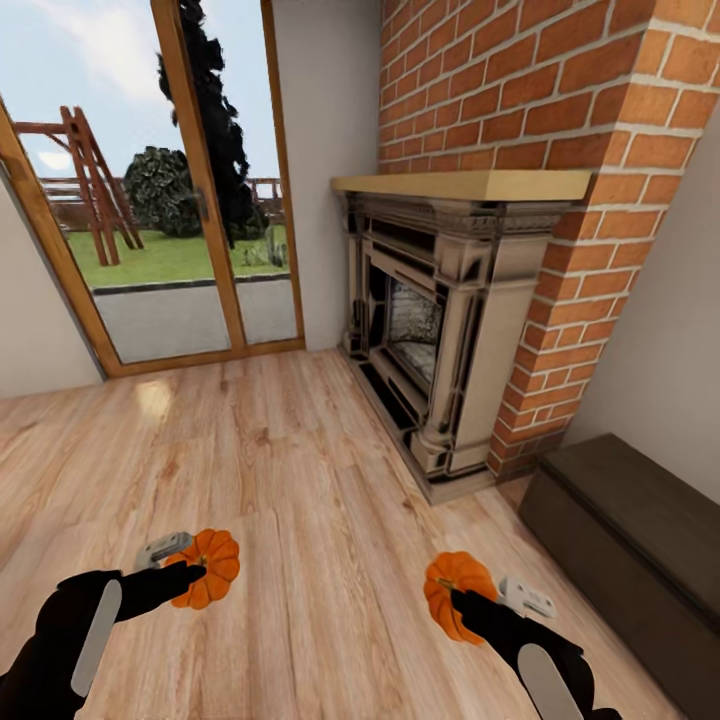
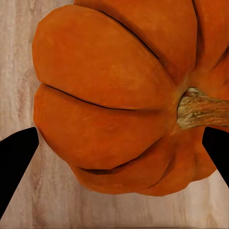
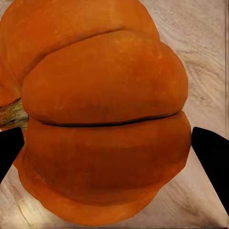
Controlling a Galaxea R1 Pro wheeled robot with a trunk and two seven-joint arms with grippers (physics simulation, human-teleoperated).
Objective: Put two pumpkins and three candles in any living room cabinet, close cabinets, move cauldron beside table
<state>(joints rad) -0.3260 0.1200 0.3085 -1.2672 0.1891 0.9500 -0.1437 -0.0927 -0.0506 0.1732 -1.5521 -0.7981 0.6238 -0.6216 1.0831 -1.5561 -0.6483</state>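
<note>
Above the wooden floor, each of my grippers carries a pumpkin. My left gripper (image 1: 188,564) is shut on one bright orange ribbed pumpkin (image 1: 208,568) at the head view's lower left. In the left wrist view this pumpkin (image 2: 109,86) sits between the black fingertips (image 2: 16,157), its brown stem showing. My right gripper (image 1: 492,600) is shut on the second pumpkin (image 1: 453,590) at the lower right; the right wrist view shows that pumpkin (image 3: 105,124) between dark fingertips (image 3: 212,155). One end and the top of the dark brown cabinet (image 1: 640,525) lie just right of the right gripper. Candles, cauldron and table are out of view.
A brick fireplace (image 1: 440,340) with a pale wooden mantel (image 1: 465,184) stands ahead on the right, its hearth reaching onto the floor. Glass doors (image 1: 160,200) to a garden fill the far left wall. Bare wooden floor (image 1: 280,460) lies ahead between them.
</note>
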